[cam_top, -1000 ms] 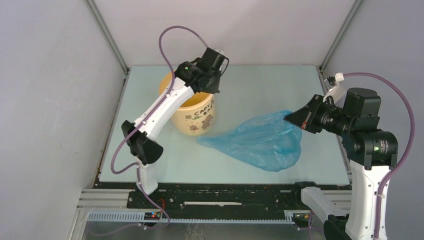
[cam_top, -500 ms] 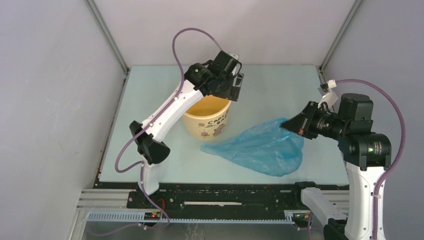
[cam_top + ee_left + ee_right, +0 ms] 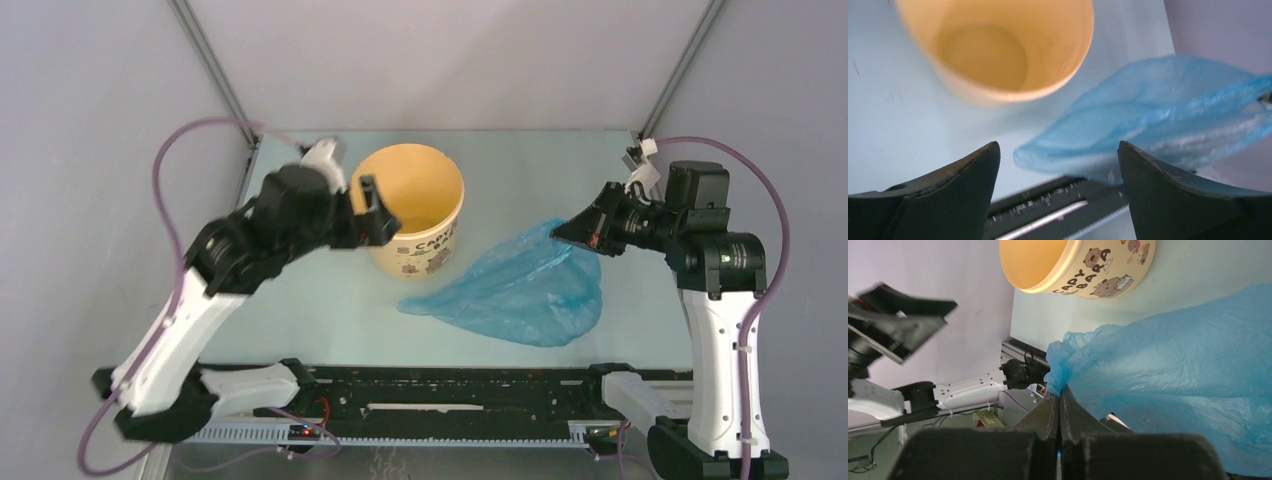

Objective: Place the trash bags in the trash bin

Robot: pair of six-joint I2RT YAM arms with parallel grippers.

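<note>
The tan-yellow trash bin [image 3: 428,250] stands upright at mid-table, and what shows of its inside holds nothing [image 3: 1063,45]; cartoon prints mark its outer wall [image 3: 1108,270]. A blue trash bag [image 3: 520,295] hangs above the table right of the bin [image 3: 1158,110]. My right gripper [image 3: 562,232] is shut on the bag's upper right corner, and the film bunches at the fingertips [image 3: 1059,392]. My left gripper [image 3: 380,212] hangs open beside the bin's left rim with nothing between its fingers [image 3: 1058,147].
Grey walls with metal corner posts [image 3: 215,70] enclose the pale table on three sides. A black rail [image 3: 450,385] runs along the near edge, just below the bag's lower end.
My left gripper opened and swung from the bin's far rim back to its left side. The bin stands further right than a second ago. My right gripper crept left with the bag's corner.
</note>
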